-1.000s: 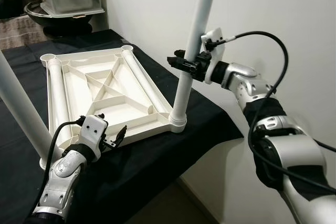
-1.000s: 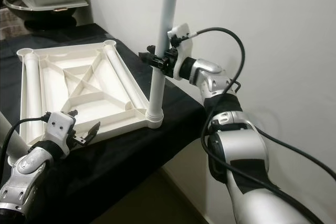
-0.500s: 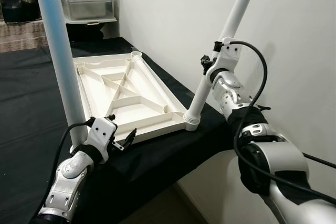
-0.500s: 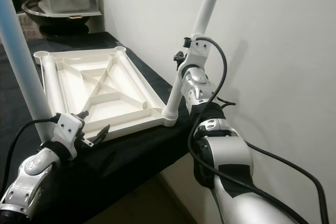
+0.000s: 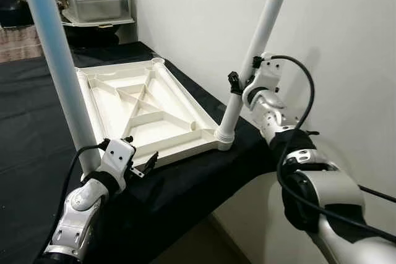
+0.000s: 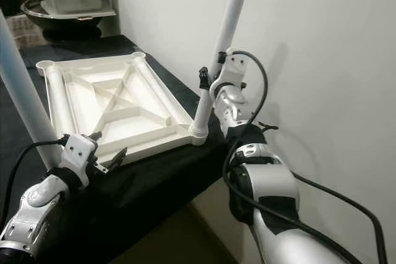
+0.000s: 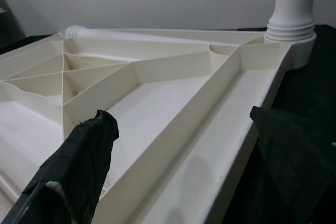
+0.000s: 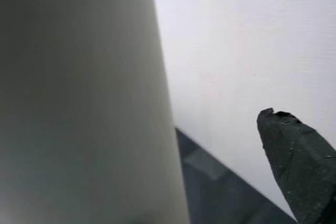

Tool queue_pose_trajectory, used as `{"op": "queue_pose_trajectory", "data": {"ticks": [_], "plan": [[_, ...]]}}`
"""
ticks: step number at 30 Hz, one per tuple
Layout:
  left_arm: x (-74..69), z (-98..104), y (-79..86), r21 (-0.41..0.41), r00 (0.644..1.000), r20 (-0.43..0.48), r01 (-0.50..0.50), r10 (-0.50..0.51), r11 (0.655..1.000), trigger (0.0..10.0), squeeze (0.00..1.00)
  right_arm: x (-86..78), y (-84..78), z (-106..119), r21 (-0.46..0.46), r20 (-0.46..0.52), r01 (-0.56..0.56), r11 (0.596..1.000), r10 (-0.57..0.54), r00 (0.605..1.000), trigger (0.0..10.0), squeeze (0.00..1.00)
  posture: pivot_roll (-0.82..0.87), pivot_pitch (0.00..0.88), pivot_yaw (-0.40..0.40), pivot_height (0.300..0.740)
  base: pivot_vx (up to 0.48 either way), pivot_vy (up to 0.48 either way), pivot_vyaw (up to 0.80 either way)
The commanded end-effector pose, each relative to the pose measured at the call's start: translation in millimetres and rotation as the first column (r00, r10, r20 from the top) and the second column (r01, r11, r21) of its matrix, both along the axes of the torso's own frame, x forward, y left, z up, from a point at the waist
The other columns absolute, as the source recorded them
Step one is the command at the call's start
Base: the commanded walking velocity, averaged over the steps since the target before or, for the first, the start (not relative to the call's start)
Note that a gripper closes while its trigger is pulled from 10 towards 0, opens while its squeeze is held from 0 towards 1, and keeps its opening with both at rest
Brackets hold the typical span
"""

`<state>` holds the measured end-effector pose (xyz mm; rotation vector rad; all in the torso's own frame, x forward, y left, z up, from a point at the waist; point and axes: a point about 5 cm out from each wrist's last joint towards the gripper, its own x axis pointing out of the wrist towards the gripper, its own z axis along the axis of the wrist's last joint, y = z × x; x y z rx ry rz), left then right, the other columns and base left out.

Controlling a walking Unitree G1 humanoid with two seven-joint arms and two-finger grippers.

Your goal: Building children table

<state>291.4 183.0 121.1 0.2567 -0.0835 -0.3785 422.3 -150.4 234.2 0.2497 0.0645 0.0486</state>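
Right gripper on tilted leg — tabletop upside down.

A plain white wall runs along the far side of the work surface, close behind the right gripper, and carries soft shadows. The surface is a table under a black cloth, whose edge drops just below the left gripper. Well beyond both grippers, at the far end against the wall, a clear plastic container sits on a dark round bowl. Below the cloth's edge, a strip of dark floor shows. The light is even and indoor.
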Motion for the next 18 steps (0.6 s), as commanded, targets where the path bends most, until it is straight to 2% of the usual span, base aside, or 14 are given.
{"op": "queue_pose_trajectory", "data": {"ticks": [1,2,4,5,6,7,8,9,10,11,12,14,15,18], "plan": [[-0.2,-0.3,16.9,0.022,0.998,-0.008,-0.068,0.068,0.997,10.0,0.0,0.3,-4.2,33.5,0.011,0.132,-0.153,0.988,0.15,0.98,10.0,0.0,0.02,0.0,-0.108,0.74,0.0,0.0,0.0],[-0.2,-0.3,16.9,0.022,0.998,-0.008,-0.068,0.068,0.997,10.0,0.0,0.3,-4.2,33.5,0.011,0.132,-0.153,0.988,0.15,0.98,10.0,0.0,0.02,0.0,-0.108,0.74,0.0,0.0,0.0],[0.2,-0.2,16.7,0.022,0.998,-0.008,-0.066,0.066,0.998,10.0,0.0,-8.2,4.5,53.1,-0.122,0.256,-0.409,0.904,0.427,0.867,10.0,0.0,0.02,0.0,-0.106,0.74,0.0,0.0,0.0],[0.2,-0.2,16.7,0.022,0.998,-0.008,-0.066,0.066,0.998,10.0,0.0,-8.2,4.5,53.1,-0.122,0.256,-0.409,0.904,0.427,0.867,10.0,0.0,0.02,0.0,-0.106,0.74,0.0,0.0,0.0],[0.4,-0.3,16.5,0.021,0.998,-0.008,-0.065,0.066,0.998,10.0,0.0,-13.4,6.3,55.1,-0.2,0.272,-0.494,0.846,0.532,0.802,10.0,0.0,0.02,0.0,-0.106,0.74,0.0,0.0,0.0],[0.6,-0.3,16.1,0.021,0.998,-0.008,-0.064,0.064,0.998,10.0,0.0,-20.2,7.9,52.7,-0.286,0.26,-0.588,0.757,0.652,0.713,10.0,0.0,0.02,0.0,-0.106,0.74,0.0,0.0,0.0],[0.6,-0.3,16.1,0.021,0.998,-0.008,-0.064,0.064,0.998,10.0,0.0,-20.2,7.9,52.7,-0.286,0.26,-0.588,0.757,0.652,0.713,10.0,0.0,0.02,0.0,-0.106,0.74,0.0,0.0,0.0],[0.8,-0.4,15.8,0.021,0.998,-0.008,-0.062,0.063,0.998,10.0,0.0,-25.0,8.8,50.0,-0.338,0.238,-0.644,0.686,0.724,0.647,10.0,0.0,0.02,0.0,-0.106,0.74,0.0,0.0,0.0],[0.9,-0.2,15.6,0.02,0.998,-0.008,-0.063,0.063,0.998,10.0,0.0,-26.4,10.8,41.3,-0.382,0.174,-0.684,0.621,0.775,0.607,10.0,0.0,0.02,0.0,-0.106,0.74,0.0,0.0,0.0],[1.0,-0.1,15.6,0.019,0.998,-0.007,-0.063,0.063,0.998,10.0,0.0,-27.0,12.0,35.4,-0.404,0.13,-0.706,0.582,0.8,0.585,10.0,0.0,0.02,0.0,-0.106,0.74,0.0,0.0,0.0],[1.1,-0.2,15.4,0.018,0.998,-0.007,-0.064,0.064,0.998,10.0,0.0,-25.0,15.0,26.9,-0.413,0.077,-0.714,0.566,0.802,0.592,8.8,0.0,0.03,0.0,-0.115,0.74,0.0,0.0,0.0],[1.1,-0.5,15.2,0.018,0.998,-0.007,-0.065,0.065,0.998,10.0,0.0,-23.1,18.1,18.8,-0.418,0.029,-0.718,0.556,0.798,0.601,8.8,0.0,0.03,0.0,-0.115,0.74,0.0,0.0,0.0],[1.0,-0.4,15.3,0.018,0.998,-0.006,-0.065,0.065,0.998,10.0,0.0,-21.9,22.2,10.0,-0.42,-0.019,-0.724,0.547,0.792,0.61,4.7,0.0,0.03,0.0,-0.115,0.74,0.0,0.0,0.0],[0.8,-0.3,15.3,0.019,0.998,-0.006,-0.065,0.065,0.998,10.0,0.0,-22.1,25.4,0.9,-0.418,-0.071,-0.741,0.525,0.794,0.603,4.7,0.0,0.04,0.0,-0.118,0.74,0.0,0.0,0.0]]}}
